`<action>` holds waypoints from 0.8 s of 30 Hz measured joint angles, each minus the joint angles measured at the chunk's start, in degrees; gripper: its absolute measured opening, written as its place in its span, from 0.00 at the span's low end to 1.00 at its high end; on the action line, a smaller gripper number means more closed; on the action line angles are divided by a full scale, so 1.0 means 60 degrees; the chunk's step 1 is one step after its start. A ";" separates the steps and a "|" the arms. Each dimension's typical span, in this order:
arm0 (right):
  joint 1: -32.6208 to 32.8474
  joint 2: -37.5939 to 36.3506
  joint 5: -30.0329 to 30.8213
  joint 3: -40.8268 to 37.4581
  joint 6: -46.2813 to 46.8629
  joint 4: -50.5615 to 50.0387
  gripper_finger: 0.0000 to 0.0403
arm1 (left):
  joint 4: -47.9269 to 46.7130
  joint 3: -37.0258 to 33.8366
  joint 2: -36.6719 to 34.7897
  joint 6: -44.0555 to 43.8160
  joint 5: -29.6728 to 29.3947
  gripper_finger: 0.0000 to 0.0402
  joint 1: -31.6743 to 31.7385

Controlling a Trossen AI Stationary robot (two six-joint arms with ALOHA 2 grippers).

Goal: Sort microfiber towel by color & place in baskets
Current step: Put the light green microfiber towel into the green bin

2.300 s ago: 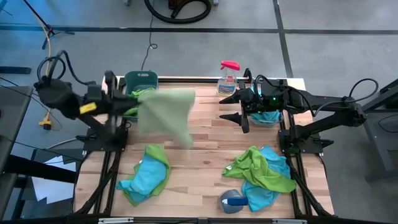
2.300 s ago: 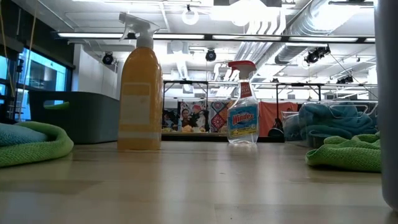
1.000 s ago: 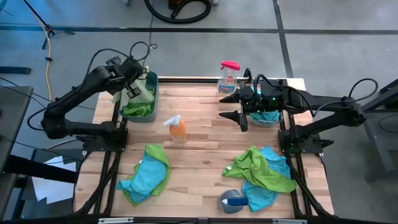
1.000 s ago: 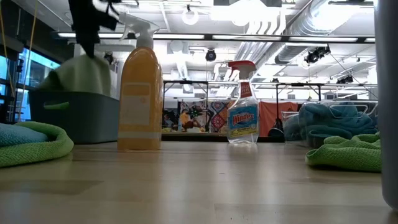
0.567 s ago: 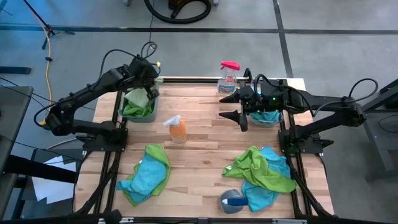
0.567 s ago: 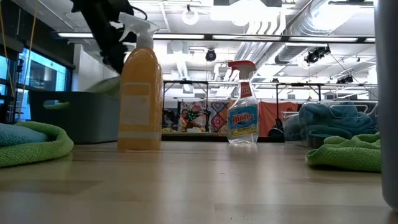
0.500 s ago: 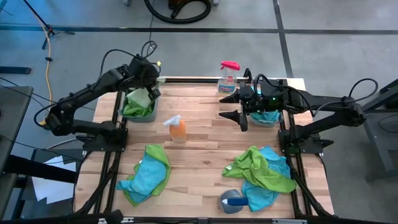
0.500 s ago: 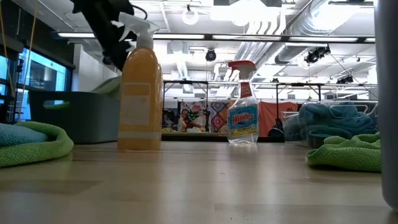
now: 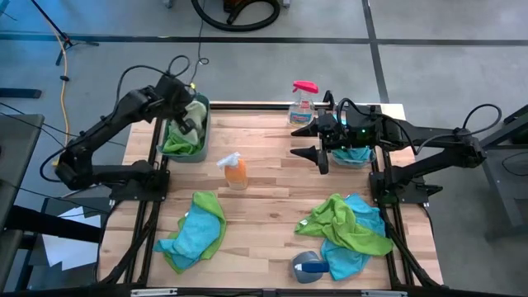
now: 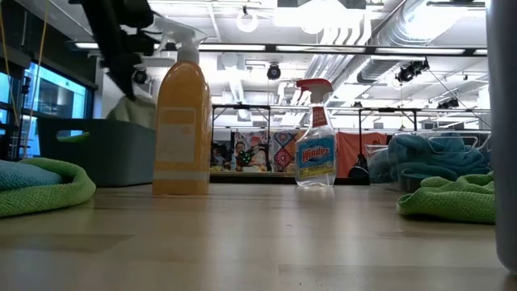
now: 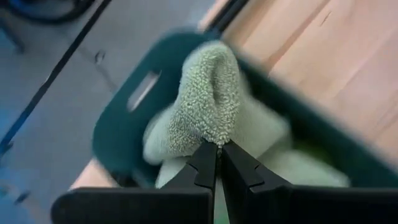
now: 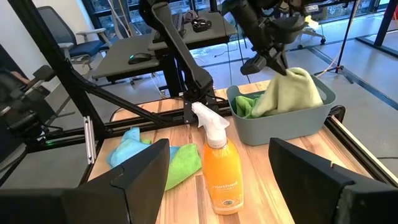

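The dark teal basket (image 9: 202,153) stands at the table's far left with a green towel (image 9: 176,143) in it. My left gripper (image 11: 219,149) is above it, shut on a pale green microfiber towel (image 11: 211,93) whose bulk lies in the basket. The clear basket (image 9: 355,158) at the far right holds blue towels. Beside it my right gripper (image 9: 295,143) hovers open with nothing between its fingers. Two mixed piles of blue and green towels lie near the front, one on the left (image 9: 196,231) and one on the right (image 9: 346,229). My left gripper pinches a bunched-up peak of the pale green towel (image 11: 214,134) between its two fingertips. It comes from above, slanting down. The towel rises to a point at the fingers (image 12: 273,62), and its lower part (image 12: 292,96) rests inside the teal basket on the other green cloth.
An orange spray bottle (image 9: 235,171) stands mid-table, just in front of the teal basket. A blue glass-cleaner bottle with a red trigger (image 9: 303,103) stands at the far edge. A grey-blue bottle (image 9: 309,266) stands by the near right pile. Bare wood shows between the two piles.
My left gripper, still shut on the pale green towel, has sunk toward the teal basket and turned at the wrist. The towel, held high above the basket rim a second ago, now sits mostly inside it.
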 joint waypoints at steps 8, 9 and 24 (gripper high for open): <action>0.0000 0.0000 0.0000 0.0004 -0.0015 0.0000 0.67 | -0.0322 -0.0753 0.0060 0.0657 -0.0372 0.00 0.0265; 0.0000 0.0000 0.0000 0.0003 -0.0015 0.0000 0.67 | -0.0163 -0.0980 0.0095 0.0669 -0.0330 0.00 0.0249; 0.0004 0.0000 0.0018 0.0002 0.0506 0.0000 0.67 | 0.1257 -0.3491 0.1791 0.2795 0.0057 0.00 0.0206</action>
